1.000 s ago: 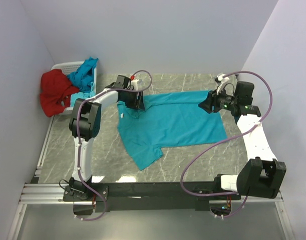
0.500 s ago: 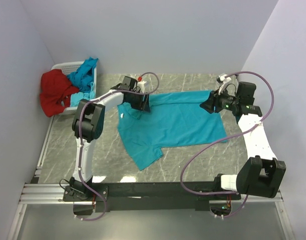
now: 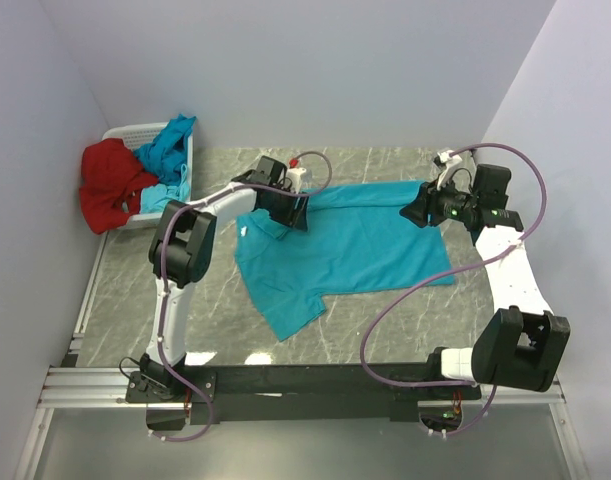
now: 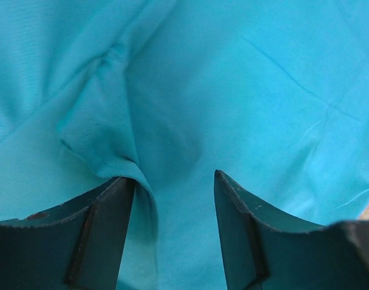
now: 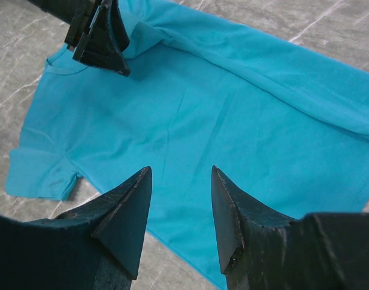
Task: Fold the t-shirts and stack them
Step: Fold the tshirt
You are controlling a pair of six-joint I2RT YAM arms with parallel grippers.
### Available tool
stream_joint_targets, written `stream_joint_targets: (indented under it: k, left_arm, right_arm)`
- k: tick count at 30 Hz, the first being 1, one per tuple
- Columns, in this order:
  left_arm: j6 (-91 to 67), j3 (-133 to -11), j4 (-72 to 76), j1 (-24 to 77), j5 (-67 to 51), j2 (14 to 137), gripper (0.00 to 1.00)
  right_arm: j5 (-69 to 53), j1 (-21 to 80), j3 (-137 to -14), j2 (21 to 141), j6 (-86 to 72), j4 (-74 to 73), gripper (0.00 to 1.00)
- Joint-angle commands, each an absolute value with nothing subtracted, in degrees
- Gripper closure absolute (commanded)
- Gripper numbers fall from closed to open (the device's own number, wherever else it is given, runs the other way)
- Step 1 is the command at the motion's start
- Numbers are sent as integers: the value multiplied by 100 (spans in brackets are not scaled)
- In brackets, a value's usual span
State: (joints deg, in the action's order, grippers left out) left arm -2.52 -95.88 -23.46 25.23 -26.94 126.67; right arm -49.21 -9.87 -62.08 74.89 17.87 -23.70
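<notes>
No writing, label, brand or number is legible in any view.

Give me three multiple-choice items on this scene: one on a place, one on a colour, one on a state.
1. The white basket stands:
A) at the far left corner of the table
B) between the arm bases
C) at the near right edge

2. The t-shirt spread flat is:
A) red
B) turquoise
C) white

3. The right gripper is:
A) shut on a sleeve
B) holding the basket
C) open, gripping nothing

Key:
1 A, the top view shows it far left against the wall.
2 B, the flat cloth is turquoise in every view.
3 C, the right wrist view shows its fingers apart with nothing between them.
</notes>
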Motion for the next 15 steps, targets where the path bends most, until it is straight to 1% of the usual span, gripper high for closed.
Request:
stream_joint_targets:
  k: [1, 5, 10, 15]
  left_arm:
    - [157, -9510, -2329, 2715, -2558, 12182, 39]
    - [307, -9264, -2189, 2900, -1900, 11962, 37]
    - [659, -9071, -2162, 3120, -652, 11821, 32]
    - [931, -8693, -1864, 3296, -641, 11444, 31]
  right_arm:
    - [-5062, -1055, -6187, 7462, 1854, -2373, 49]
    - [-5071, -1072, -6179, 7479, 1872, -2382, 49]
    - [-5063, -1081, -6187, 7523, 1890, -2408, 49]
    - [-5071, -1099, -6187, 7541, 1898, -2417, 49]
